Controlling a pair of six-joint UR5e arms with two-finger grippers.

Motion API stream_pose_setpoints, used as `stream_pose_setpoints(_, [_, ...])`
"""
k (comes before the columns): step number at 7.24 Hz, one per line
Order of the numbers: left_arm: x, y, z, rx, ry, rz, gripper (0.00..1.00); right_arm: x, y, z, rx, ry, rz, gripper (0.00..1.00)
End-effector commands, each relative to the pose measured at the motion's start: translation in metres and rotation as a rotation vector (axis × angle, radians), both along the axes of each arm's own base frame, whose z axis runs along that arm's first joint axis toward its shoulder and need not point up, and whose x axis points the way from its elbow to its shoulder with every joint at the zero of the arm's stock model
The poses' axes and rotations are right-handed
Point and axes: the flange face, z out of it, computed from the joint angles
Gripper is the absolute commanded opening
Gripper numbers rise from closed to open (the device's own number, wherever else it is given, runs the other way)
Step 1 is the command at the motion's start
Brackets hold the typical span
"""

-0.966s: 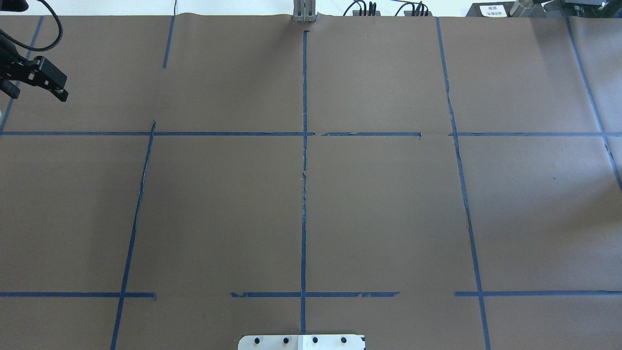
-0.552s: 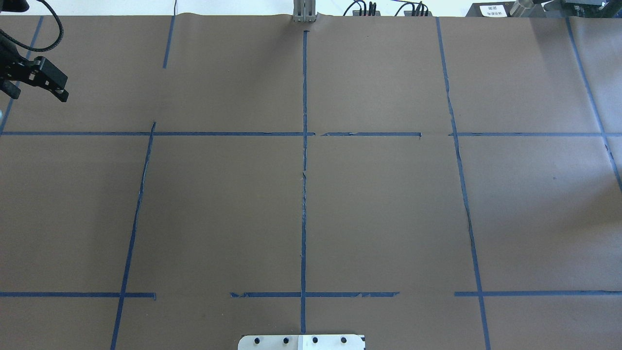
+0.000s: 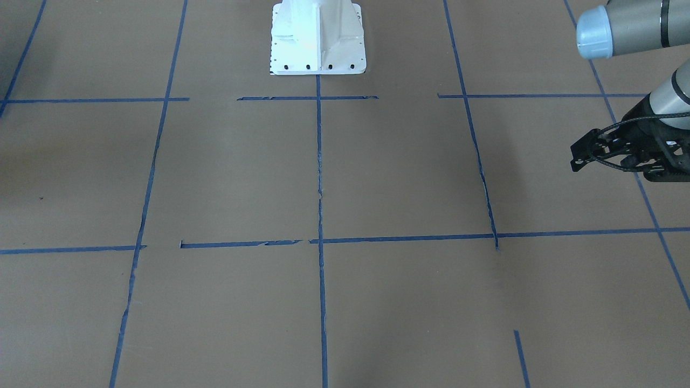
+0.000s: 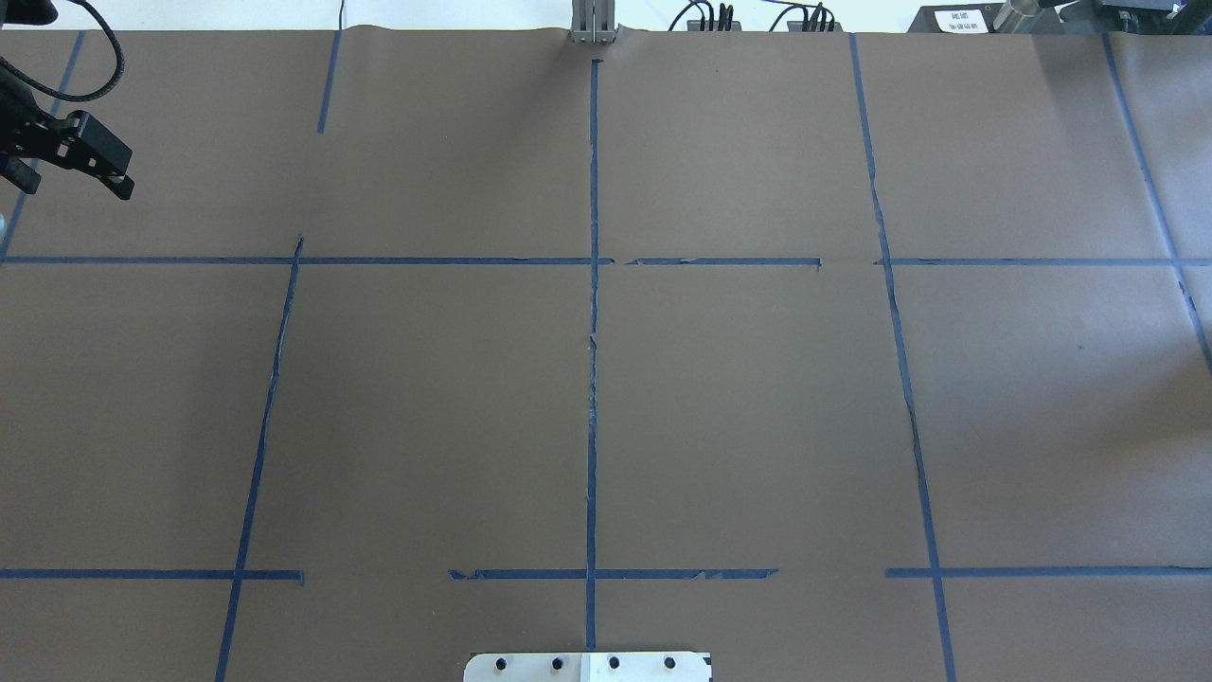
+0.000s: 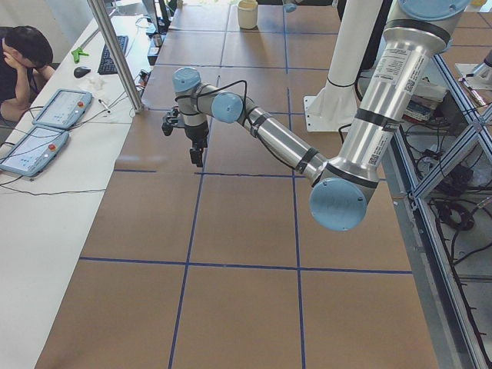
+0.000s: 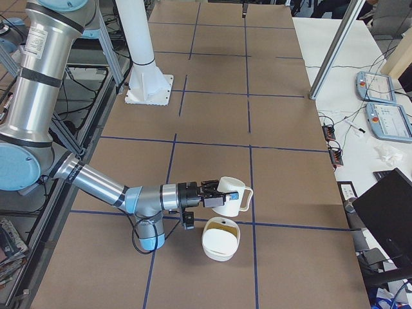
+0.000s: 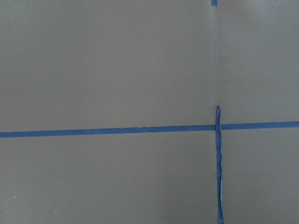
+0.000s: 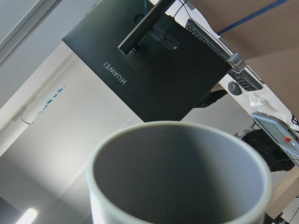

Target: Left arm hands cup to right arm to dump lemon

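In the exterior right view the right arm's gripper (image 6: 207,195) is at a white mug (image 6: 228,195) that lies on its side in the air, mouth over a white bowl (image 6: 221,239). I cannot tell from that view whether the gripper is shut. A yellow-green patch, the lemon (image 6: 222,224), shows inside the bowl. The right wrist view shows the mug's (image 8: 180,182) grey inside, with nothing in it. My left gripper (image 4: 85,170) is open and empty, above the table's far left. It also shows in the front-facing view (image 3: 579,156) and the exterior left view (image 5: 192,146).
Brown paper with a blue tape grid (image 4: 593,284) covers the table. The white robot base (image 3: 318,37) stands at the near edge. A black monitor (image 8: 154,65) and tablets (image 6: 380,103) stand on the side desk. An operator (image 5: 23,54) sits by it.
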Motion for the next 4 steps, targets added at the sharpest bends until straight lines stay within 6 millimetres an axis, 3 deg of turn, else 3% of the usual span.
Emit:
stream_pose_setpoints(1, [0.0001, -0.0004, 0.0007, 0.0, 0.0, 0.001, 1.0, -0.0006, -0.001, -0.0013, 0.002, -0.021, -0.003, 0.32])
stream_pose_setpoints(4, [0.0013, -0.0009, 0.0013, -0.002, -0.001, 0.003, 1.0, 0.0078, 0.0051, -0.0022, 0.011, -0.219, -0.011, 0.31])
